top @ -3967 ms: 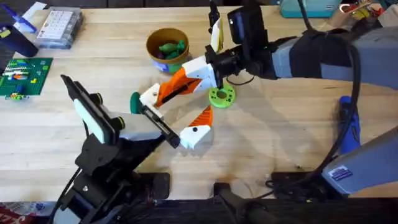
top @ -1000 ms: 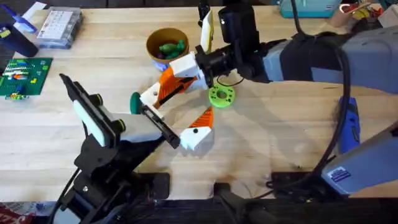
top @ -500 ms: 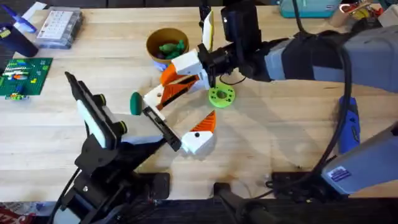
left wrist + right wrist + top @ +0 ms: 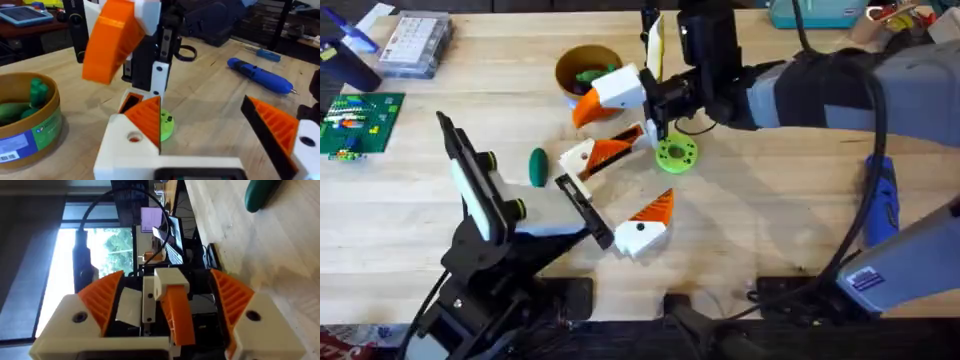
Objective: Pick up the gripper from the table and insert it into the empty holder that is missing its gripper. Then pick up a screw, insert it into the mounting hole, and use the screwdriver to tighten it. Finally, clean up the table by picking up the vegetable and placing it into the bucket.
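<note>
The gripper piece [image 4: 592, 156], a white block with an orange ribbed pad, sits at the far end of my left arm's black holder bar [image 4: 582, 205]. My right gripper [image 4: 603, 118] is open around it, and in the right wrist view its fingers [image 4: 95, 305] stand clear of the piece [image 4: 172, 305]. My left gripper [image 4: 640, 172] is open wide with nothing between. A hole [image 4: 134, 136] shows in the piece's white base. The dark green vegetable [image 4: 537, 165] lies on the table left of the piece. The tan bucket [image 4: 566, 88] holds green toys. The blue screwdriver [image 4: 880, 205] lies far right.
A bright green ring [image 4: 676, 153] with holes lies just under the right wrist. A clear compartment box [image 4: 415, 42] and a green board [image 4: 360, 122] sit at the far left. The right arm's cable runs down beside the screwdriver.
My right gripper has opened: its upper finger lifted off the white-and-orange piece toward the bucket. The left arm with the piece slid slightly right.
</note>
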`<state>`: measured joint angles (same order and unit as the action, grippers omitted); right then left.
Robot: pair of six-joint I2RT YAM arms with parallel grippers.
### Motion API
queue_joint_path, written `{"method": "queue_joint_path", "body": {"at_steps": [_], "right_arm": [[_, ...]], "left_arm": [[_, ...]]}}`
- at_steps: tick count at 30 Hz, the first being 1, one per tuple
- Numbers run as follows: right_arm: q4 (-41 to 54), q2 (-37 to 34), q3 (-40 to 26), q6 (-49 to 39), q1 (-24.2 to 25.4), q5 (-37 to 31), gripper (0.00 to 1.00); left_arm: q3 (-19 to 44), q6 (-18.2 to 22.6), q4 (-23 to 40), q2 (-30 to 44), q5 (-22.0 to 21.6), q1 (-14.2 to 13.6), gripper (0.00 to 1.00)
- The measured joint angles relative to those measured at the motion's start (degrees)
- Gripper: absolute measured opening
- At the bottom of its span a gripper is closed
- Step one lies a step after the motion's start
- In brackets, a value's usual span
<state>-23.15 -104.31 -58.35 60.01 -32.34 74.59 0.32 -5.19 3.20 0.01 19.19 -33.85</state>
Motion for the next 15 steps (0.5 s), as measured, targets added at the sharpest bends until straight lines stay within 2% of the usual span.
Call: {"method": "queue_joint_path", "body": {"at_steps": [15], "right_arm": [[0.21,-0.01,0.0,0.02,11.81,-0.39,0.994]], "left_arm": [[0.0,0.02,-0.02,0.0,0.58,0.0,0.992]]}}
